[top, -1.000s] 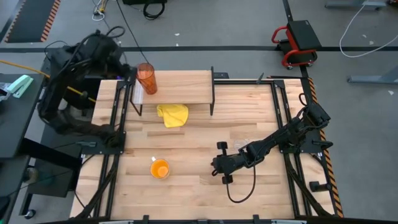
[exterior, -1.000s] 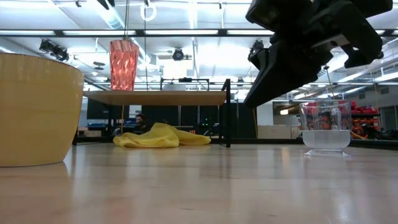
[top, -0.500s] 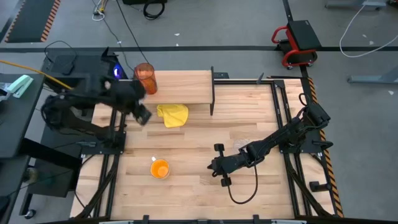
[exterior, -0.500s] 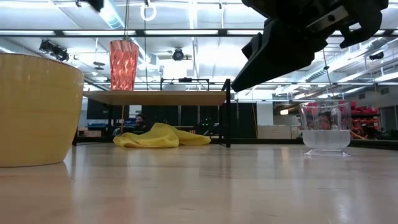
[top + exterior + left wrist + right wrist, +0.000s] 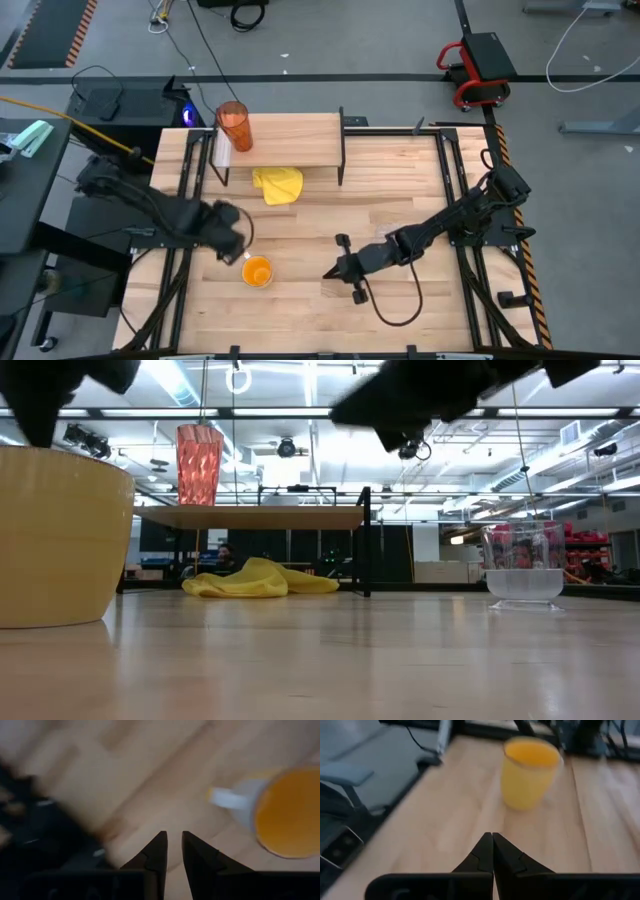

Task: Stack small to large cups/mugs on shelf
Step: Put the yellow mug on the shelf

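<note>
The left gripper (image 5: 171,851) is held just beside the orange mug (image 5: 257,271) on the table (image 5: 400,190), fingers narrowly apart around nothing. The right gripper (image 5: 492,851) is pressed together, empty. The red tumbler (image 5: 235,125) is placed on the shelf (image 5: 300,140).

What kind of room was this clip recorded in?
Probably a lab or workshop hall: a bare grey floor with cables, ceiling strip lights, and a slatted wooden table in a black metal frame with two robot arms.
</note>
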Robot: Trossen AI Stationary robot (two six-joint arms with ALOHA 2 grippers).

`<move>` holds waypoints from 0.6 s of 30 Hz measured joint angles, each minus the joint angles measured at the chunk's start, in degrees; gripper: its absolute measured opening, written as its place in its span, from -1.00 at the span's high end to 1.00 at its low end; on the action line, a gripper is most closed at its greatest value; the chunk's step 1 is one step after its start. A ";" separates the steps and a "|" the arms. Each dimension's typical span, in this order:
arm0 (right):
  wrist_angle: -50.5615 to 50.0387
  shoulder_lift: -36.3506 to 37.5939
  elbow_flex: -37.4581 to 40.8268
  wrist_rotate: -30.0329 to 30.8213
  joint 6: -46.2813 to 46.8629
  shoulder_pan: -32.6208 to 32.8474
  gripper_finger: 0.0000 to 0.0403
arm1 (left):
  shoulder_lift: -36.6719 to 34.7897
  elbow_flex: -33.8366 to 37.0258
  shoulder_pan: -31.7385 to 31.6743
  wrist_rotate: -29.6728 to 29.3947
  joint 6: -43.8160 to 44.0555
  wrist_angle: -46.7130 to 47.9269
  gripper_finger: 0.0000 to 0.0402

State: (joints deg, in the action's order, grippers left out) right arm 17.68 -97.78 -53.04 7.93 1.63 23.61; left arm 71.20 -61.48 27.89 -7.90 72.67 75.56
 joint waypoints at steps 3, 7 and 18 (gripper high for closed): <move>2.19 0.00 0.00 -1.28 -1.80 -1.24 0.98 | 0.00 4.89 4.73 -1.99 0.58 -9.86 0.72; 6.17 -1.84 -0.07 -5.35 -2.16 -4.15 0.98 | 0.00 9.31 9.02 -7.12 2.63 -16.48 0.77; 11.51 -15.12 -6.32 -10.92 -1.74 -7.34 0.99 | 0.02 18.31 13.25 -11.88 11.45 -29.58 0.86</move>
State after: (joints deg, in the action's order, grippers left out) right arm 29.19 -112.89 -59.35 -2.99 -0.11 16.27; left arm 71.22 -43.16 41.14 -19.77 84.12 45.98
